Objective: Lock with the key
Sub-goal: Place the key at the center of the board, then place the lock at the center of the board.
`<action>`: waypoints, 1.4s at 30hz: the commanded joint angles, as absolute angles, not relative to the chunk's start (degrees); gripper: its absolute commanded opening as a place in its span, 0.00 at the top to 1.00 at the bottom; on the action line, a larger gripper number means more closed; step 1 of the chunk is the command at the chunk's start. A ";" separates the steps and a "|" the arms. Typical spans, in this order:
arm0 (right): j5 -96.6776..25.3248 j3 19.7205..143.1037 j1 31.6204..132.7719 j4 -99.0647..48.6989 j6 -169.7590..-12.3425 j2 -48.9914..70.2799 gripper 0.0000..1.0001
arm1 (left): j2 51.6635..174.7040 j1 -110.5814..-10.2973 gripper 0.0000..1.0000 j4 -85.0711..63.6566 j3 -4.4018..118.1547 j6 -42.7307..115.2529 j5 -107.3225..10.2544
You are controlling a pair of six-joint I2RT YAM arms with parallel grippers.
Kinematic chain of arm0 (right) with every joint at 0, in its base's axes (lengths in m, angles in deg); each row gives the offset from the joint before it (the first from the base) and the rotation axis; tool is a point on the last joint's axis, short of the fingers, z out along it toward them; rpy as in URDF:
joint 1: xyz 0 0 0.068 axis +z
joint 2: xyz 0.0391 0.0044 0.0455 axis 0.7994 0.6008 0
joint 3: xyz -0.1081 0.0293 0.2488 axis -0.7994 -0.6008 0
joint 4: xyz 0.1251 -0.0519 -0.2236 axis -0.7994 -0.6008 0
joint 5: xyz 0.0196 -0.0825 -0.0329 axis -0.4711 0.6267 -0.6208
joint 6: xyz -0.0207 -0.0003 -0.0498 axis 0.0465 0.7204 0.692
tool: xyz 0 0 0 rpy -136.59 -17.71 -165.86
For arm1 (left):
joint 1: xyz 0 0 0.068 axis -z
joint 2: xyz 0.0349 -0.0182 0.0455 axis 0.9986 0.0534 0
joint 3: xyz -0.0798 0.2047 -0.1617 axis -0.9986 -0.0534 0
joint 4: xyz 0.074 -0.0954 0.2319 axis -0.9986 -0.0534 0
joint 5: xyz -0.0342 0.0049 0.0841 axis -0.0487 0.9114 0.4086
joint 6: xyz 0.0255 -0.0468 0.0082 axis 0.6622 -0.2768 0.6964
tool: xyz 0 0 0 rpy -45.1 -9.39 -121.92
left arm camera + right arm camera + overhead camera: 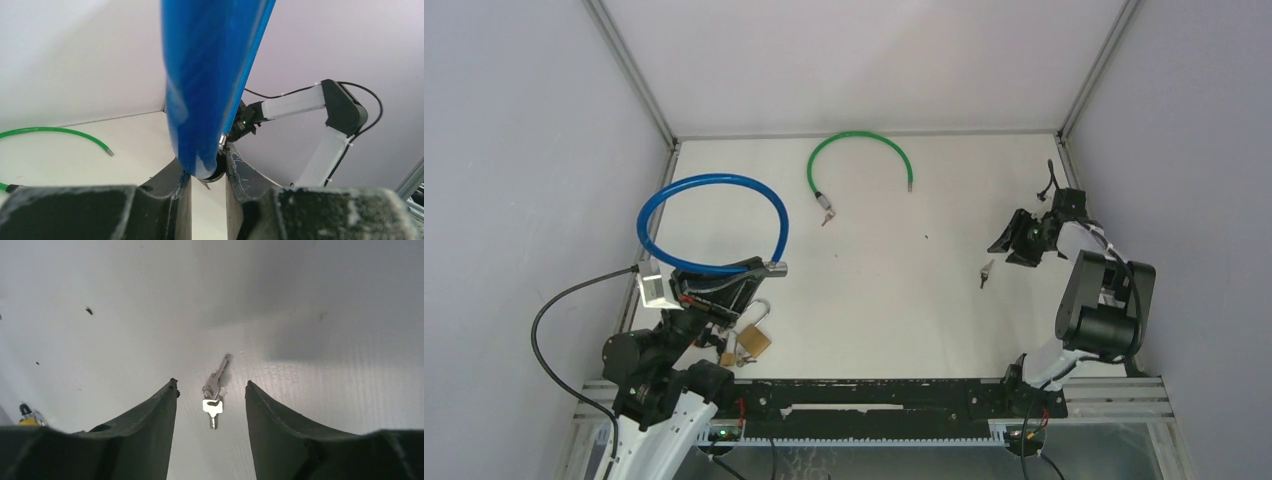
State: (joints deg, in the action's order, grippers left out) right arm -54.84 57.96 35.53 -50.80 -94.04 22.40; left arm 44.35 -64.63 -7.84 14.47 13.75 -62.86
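Right wrist: right gripper (211,390) open above key (213,394)

Blue cable lock (712,222) at nine o'clock, green cable (860,160) at twelve, brass padlock (753,341) at seven, silver key (214,391), white table (894,320).

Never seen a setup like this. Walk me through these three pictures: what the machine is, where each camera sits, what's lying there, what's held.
Two robot arms are bolted at the table's near edge. One picture looks down from above; the other two come from cameras on each wrist. The left gripper is clamped on a blue cable loop. The right gripper is open, with a small key lying on the table between its fingers, not held. A green cable lies farther back, and a brass padlock sits by the left arm.
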 commanded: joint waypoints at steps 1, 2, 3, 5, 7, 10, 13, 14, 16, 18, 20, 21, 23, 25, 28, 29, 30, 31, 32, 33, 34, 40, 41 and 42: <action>-49.59 63.44 42.62 -54.56 -92.44 10.20 0.39 | 43.68 -65.05 1.00 -3.76 13.80 13.26 -62.41; -48.82 64.75 46.69 -55.22 -90.79 6.51 0.38 | 43.73 -65.05 1.00 -3.80 13.61 13.17 -62.56; -50.22 66.25 51.18 -55.30 -88.67 2.88 0.36 | 43.78 -65.05 1.00 -3.82 13.36 13.06 -62.85; -58.77 69.19 61.03 -52.55 -86.34 -5.67 0.28 | 43.99 -65.03 1.00 -3.52 12.83 12.83 -63.22; -64.89 69.77 70.51 -42.19 -88.47 -11.77 0.15 | 44.21 -65.05 1.00 -2.78 12.22 12.53 -63.47; -65.37 69.75 85.79 -24.43 -93.20 -15.08 0.06 | 44.37 -65.05 1.00 -1.80 11.54 12.12 -63.90; -59.02 73.26 99.85 -16.76 -93.27 -12.06 0.06 | 44.50 -65.06 1.00 -1.72 11.38 12.45 -65.08; -55.81 75.37 103.16 -16.66 -92.57 -10.02 0.06 | 44.53 -65.05 1.00 -1.81 11.41 12.64 -65.74; -50.38 81.18 107.97 -18.45 -90.33 -5.55 0.07 | 44.74 -65.04 1.00 -1.83 11.36 12.97 -66.97; -45.57 87.05 111.23 -20.68 -88.01 -0.78 0.07 | 44.61 -65.05 1.00 -1.99 11.10 13.35 -67.55; -43.10 92.03 113.03 -22.46 -85.90 3.76 0.07 | 44.41 -65.05 1.00 -2.09 10.91 13.54 -67.44; -42.36 94.25 113.64 -23.50 -84.99 5.56 0.07 | 44.31 -65.05 1.00 -2.15 10.89 13.62 -67.39; -40.57 98.02 114.14 -24.31 -84.42 8.80 0.08 | 44.05 -65.03 1.00 -2.25 10.83 13.92 -67.68; -40.19 99.42 114.15 -24.32 -84.39 10.24 0.15 | 43.89 -65.05 1.00 -2.38 10.71 14.00 -67.99; -40.03 99.47 113.75 -24.32 -85.09 10.63 0.68 | 43.62 -65.05 1.00 -2.42 10.19 13.76 -67.85; -39.81 98.87 113.40 -24.32 -85.91 10.28 0.92 | 43.46 -65.03 1.00 -2.53 10.05 13.53 -67.57; -39.59 98.13 112.76 -25.73 -87.02 9.80 1.00 | 43.29 -65.04 1.00 -2.76 9.84 13.04 -67.01; -39.48 97.29 111.67 -27.05 -88.59 9.16 1.00 | 43.09 -65.05 0.94 -3.35 9.66 12.32 -65.79; -39.57 96.48 109.84 -28.48 -90.38 8.41 1.00 | 42.73 -65.08 0.70 -4.68 9.55 11.32 -63.82; -39.86 95.05 107.55 -30.27 -92.46 7.48 1.00 | 42.44 -65.13 0.40 -5.59 9.46 10.46 -62.06; -40.38 93.14 104.76 -32.01 -94.75 6.37 1.00 | 42.12 -65.18 0.11 -6.20 9.30 10.11 -60.67; -55.32 74.45 78.54 -45.48 -105.01 1.40 1.00 | 39.74 -66.46 0.00 -9.75 8.04 10.58 -52.06; -57.34 71.56 74.51 -48.40 -104.53 1.68 1.00 | 39.45 -66.79 0.00 -10.15 7.60 10.58 -51.28; -59.43 68.99 70.28 -50.77 -103.25 2.21 1.00 | 39.09 -67.09 0.00 -10.25 7.19 10.58 -50.99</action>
State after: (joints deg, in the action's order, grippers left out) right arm -49.40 76.93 83.05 -38.83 -98.89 2.45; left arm 40.41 -65.70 -8.78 9.55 11.18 -57.09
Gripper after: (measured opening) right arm 0.201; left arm 0.996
